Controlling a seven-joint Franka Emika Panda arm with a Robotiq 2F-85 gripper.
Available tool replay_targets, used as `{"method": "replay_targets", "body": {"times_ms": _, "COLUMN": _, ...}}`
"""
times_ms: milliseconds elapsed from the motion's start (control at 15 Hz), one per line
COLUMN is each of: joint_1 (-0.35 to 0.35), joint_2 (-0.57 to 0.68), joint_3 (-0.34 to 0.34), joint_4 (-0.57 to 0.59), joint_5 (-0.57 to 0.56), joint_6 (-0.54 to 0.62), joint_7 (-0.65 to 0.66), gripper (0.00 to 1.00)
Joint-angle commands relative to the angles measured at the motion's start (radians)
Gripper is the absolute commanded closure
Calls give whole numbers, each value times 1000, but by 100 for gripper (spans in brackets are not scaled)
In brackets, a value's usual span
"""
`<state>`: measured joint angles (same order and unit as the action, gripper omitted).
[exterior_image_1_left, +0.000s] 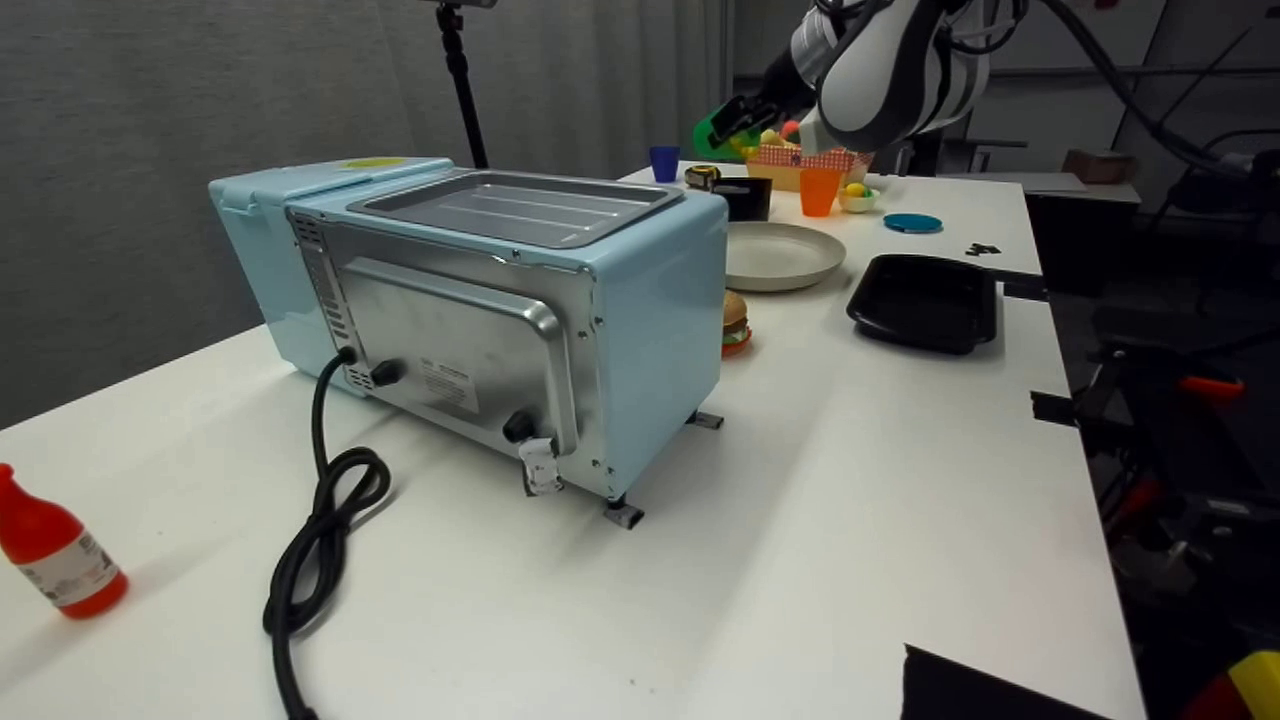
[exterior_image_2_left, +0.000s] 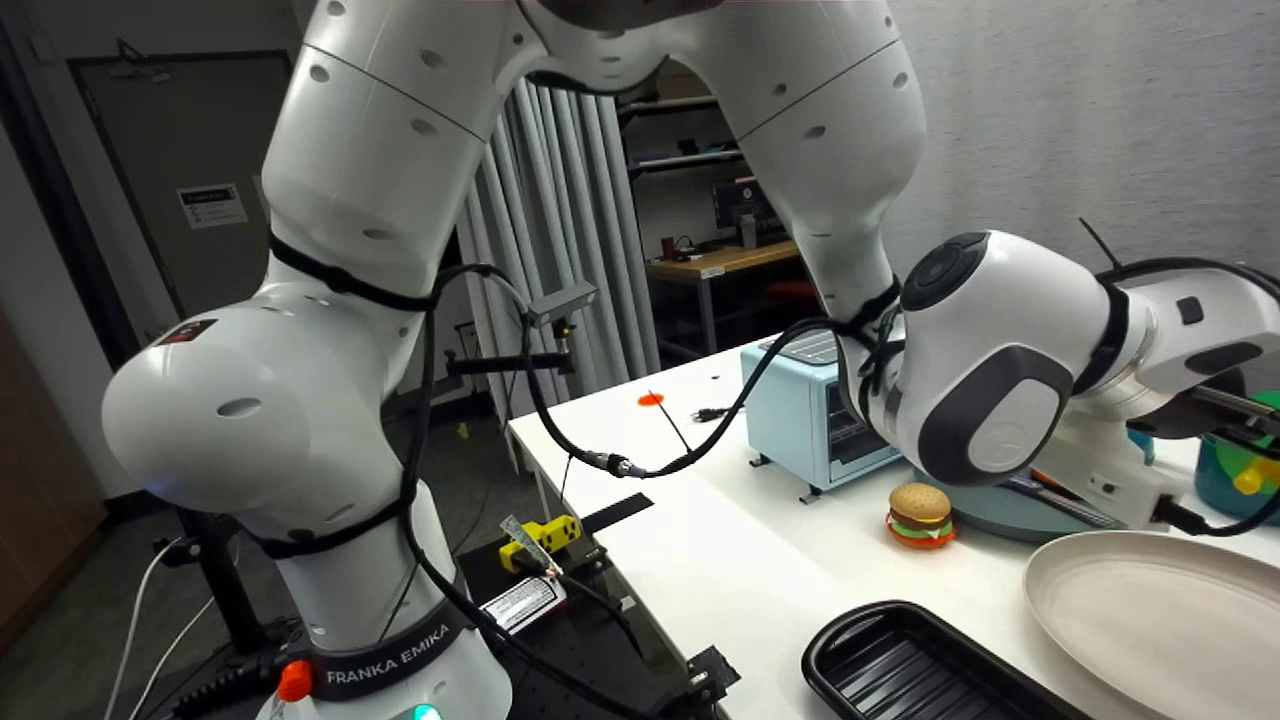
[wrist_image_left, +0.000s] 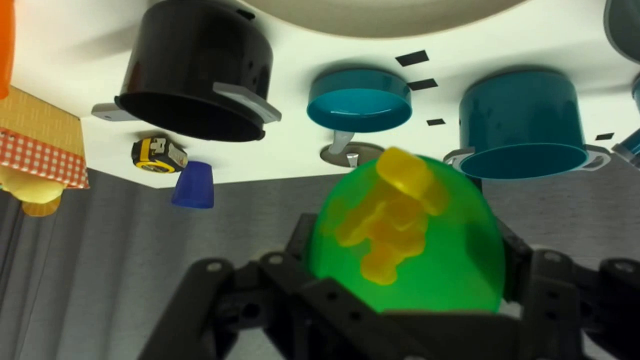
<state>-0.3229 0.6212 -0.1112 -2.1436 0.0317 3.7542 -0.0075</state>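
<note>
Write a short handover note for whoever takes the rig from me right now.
Tool: shut on the green cup, both sides gripped.
Green cup: held up in the air, looks tilted, with yellow pieces showing in it.
Nearby, in the wrist view: the teal pan stands between the black pot and the teal pot; their gap to the green cup is hard to judge.
Done: green cup in the grip and lifted.
Left: green cup not yet set down, nor empty; I'd probably avoid releasing until it has support.

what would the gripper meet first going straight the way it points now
Probably the grey backdrop behind the table, with the held green cup leading; depth is unclear, so the teal pot could come first.
</note>
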Motion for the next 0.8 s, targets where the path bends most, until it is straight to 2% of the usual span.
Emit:
{"method": "replay_targets", "body": {"times_ms": 0, "joint_1": 7, "joint_2": 39, "joint_3": -18, "joint_4": -10, "joint_5": -5, "joint_6": 160, "joint_7": 32, "gripper": 47}}
{"method": "replay_targets", "body": {"times_ms": 400, "joint_1": 13, "joint_2": 122, "joint_3": -23, "joint_4": 1, "joint_5": -2, "joint_6": 388, "joint_7": 39, "gripper": 47}}
{"method": "replay_targets", "body": {"times_ms": 733, "joint_1": 14, "joint_2": 162, "joint_3": -23, "joint_4": 16, "joint_5": 9, "joint_6": 467, "joint_7": 40, "gripper": 47}}
